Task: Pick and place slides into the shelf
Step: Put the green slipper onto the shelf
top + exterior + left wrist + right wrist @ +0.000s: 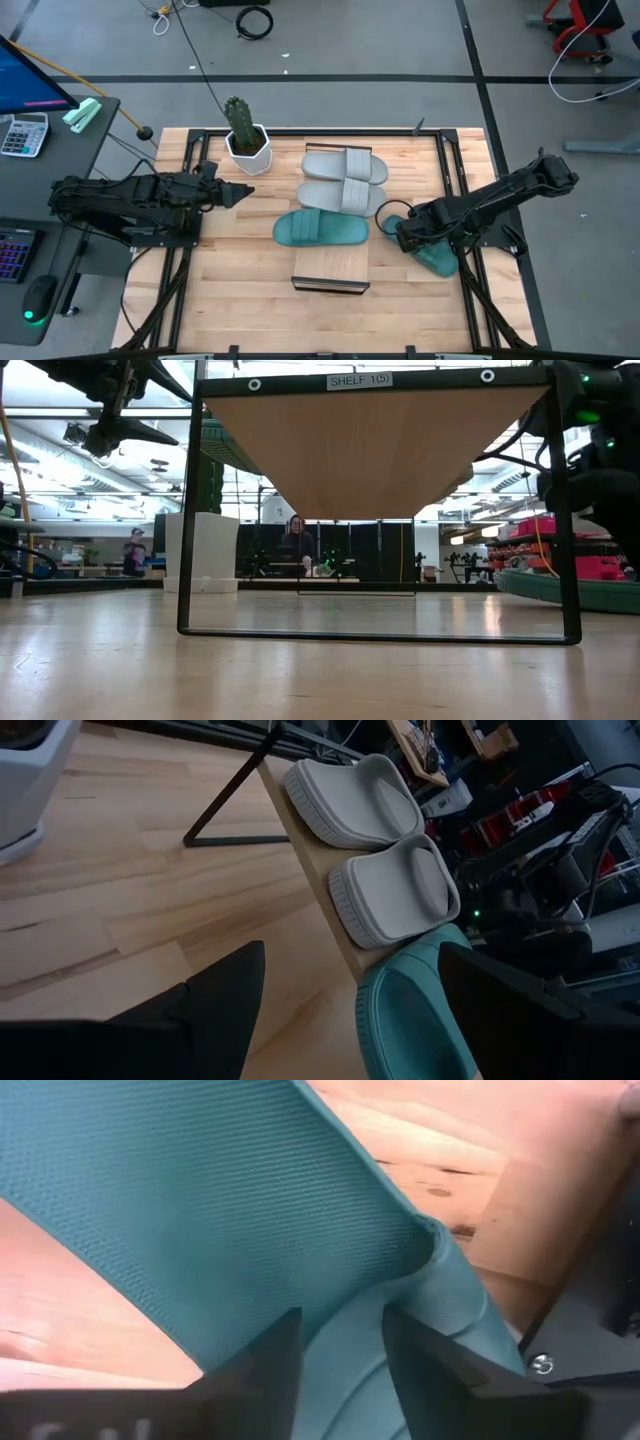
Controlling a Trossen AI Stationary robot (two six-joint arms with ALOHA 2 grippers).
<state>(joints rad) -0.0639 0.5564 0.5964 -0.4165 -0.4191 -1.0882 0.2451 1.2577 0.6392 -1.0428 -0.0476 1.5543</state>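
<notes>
Lying at the counter's (240,300) right edge, the fourth teal slide (440,260) is mostly hidden under the right pincer (340,1342), whose fingers straddle its strap; grip uncertain. Three slides occupy the shelf (330,272). Left pincer (345,990) hangs open beside the cactus pot (246,145).

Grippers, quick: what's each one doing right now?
Left gripper: open, empty, beside the shelf.
Right gripper: around the last teal slide's strap; a firm hold cannot be told.

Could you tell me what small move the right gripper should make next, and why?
Probably close on the strap: the right gripper is down at the last teal slide on the table, its fingers either side of the strap, while three slides already sit on the shelf.
</notes>
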